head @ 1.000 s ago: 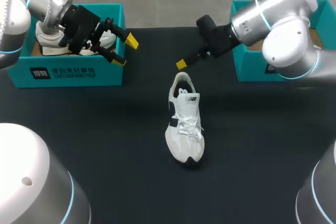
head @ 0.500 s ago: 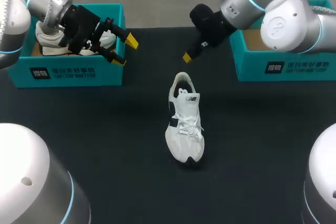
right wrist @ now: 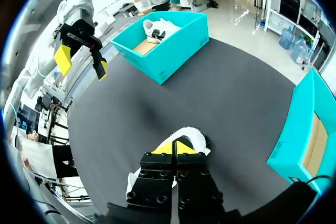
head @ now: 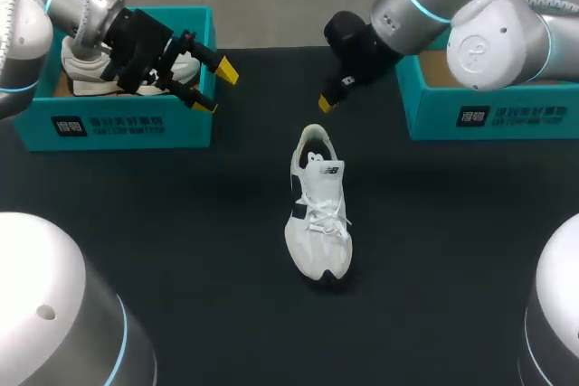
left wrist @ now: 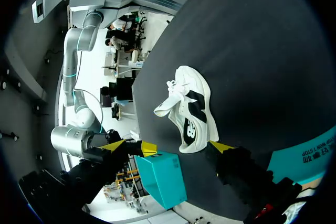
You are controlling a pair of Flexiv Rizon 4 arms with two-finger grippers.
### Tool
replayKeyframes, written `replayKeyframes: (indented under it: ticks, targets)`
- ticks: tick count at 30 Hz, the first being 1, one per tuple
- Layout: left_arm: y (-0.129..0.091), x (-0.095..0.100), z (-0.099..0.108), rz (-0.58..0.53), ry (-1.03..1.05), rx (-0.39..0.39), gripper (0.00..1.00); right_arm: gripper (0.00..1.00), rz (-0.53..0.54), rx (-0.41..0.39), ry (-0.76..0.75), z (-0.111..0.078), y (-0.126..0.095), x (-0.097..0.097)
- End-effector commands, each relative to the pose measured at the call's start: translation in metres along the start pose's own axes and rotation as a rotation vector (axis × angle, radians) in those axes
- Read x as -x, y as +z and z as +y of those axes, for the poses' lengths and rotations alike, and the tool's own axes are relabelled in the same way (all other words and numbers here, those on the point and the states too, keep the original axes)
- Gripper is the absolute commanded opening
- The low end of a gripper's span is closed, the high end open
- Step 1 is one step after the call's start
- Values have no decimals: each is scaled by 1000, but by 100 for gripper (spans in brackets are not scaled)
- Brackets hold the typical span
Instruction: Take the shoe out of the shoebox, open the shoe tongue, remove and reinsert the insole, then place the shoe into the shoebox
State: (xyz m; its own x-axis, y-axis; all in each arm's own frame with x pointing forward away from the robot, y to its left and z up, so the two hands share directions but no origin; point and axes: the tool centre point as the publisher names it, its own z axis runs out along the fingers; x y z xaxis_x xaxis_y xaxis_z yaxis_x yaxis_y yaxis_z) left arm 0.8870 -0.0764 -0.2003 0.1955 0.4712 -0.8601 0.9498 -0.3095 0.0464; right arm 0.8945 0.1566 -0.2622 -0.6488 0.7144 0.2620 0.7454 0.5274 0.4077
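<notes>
White shoe (head: 318, 214) upright (heel twd far side), btwn teal left shoebox (head: 136, 124) & right shoebox (head: 529, 115)

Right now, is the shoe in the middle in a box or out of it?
Out. The shoe stands on its sole on the black table, apart from the left box and the right box.
</notes>
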Motion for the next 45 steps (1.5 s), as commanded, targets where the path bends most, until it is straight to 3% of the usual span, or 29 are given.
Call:
replayKeyframes:
  ticks: [1, 10, 11, 26, 37, 45]
  targets:
    - [0, 0, 0, 3, 1, 0, 100, 0, -199, -83, 257, -9, 14, -6]
    - [0, 0, 0, 3, 1, 0, 100, 0, -344, -81, 501, -40, 16, -2]
    - [0, 0, 0, 3, 1, 0, 100, 0, -372, -123, 480, -42, 17, -3]
    - [0, 0, 0, 3, 1, 0, 100, 0, -372, -123, 480, -42, 17, -3]
    - [0, 0, 0, 3, 1, 0, 100, 0, -398, -86, 462, -40, 53, -16]
    - [0, 0, 0, 3, 1, 0, 100, 0, -397, -155, 431, -51, 77, -24]
